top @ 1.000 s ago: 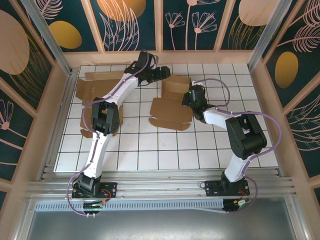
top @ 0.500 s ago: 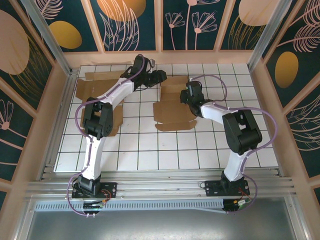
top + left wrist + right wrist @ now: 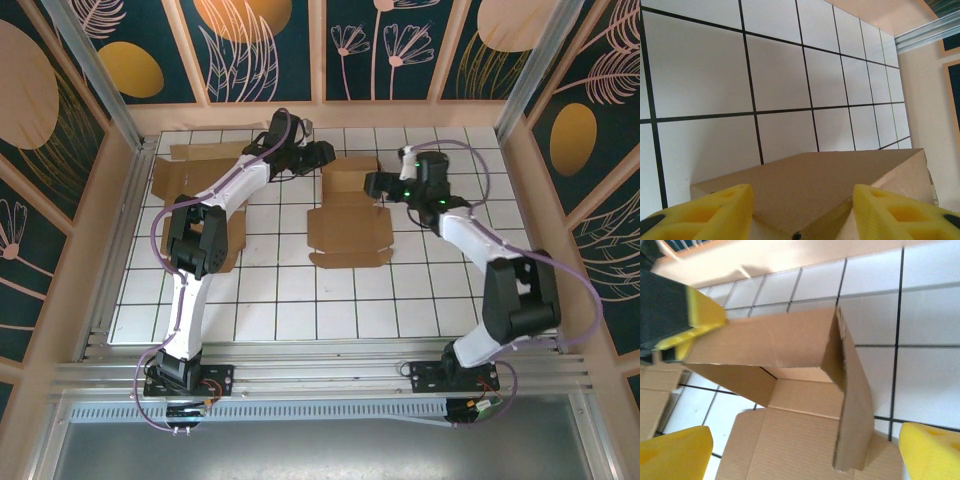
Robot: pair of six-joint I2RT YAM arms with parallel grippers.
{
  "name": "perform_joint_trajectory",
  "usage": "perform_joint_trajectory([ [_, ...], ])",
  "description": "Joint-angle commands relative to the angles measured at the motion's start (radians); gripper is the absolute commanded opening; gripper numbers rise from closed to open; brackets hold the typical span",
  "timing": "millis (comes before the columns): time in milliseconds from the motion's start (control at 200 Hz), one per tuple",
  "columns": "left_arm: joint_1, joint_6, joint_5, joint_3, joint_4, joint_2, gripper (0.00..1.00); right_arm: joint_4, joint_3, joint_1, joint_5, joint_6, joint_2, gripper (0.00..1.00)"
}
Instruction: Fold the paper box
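The left end effector [image 3: 799,210] grips the paper box [image 3: 348,215] wall; the right end effector [image 3: 805,452] gapes wide.

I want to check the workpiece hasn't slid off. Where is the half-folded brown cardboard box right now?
In the top view the half-folded brown cardboard box lies on the white gridded table, towards the back centre, between the left gripper and the right gripper.

One cardboard blank [image 3: 205,200], one paper box [image 3: 348,215]

right gripper [image 3: 372,183]: fingers opened, backed right off paper box [image 3: 348,212] | left gripper [image 3: 322,152]: narrowed
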Motion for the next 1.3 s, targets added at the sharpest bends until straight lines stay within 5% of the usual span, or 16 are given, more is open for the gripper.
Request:
perform_joint_trajectory([
  [0,-0.006,0.007,-0.003,0.025,-0.042,0.014,0.54,-0.03,-0.06,-0.077,-0.179,-0.142,-0.088,0.99],
  [205,-0.007,0.014,-0.001,0.014,-0.042,0.003,0.53,0.015,-0.094,-0.204,-0.132,-0.402,-0.021,0.92],
  [395,-0.007,0.018,-0.005,0.006,-0.043,-0.004,0.53,-0.064,0.04,-0.2,-0.211,-0.622,0.183,0.83],
  [906,-0.012,0.019,0.022,0.005,-0.049,-0.011,0.52,-0.024,0.237,-0.078,-0.347,-0.579,0.406,0.73],
  [1296,-0.022,0.034,0.024,0.015,-0.059,-0.009,0.52,0.016,0.334,-0.021,-0.188,-0.515,0.514,0.51],
])
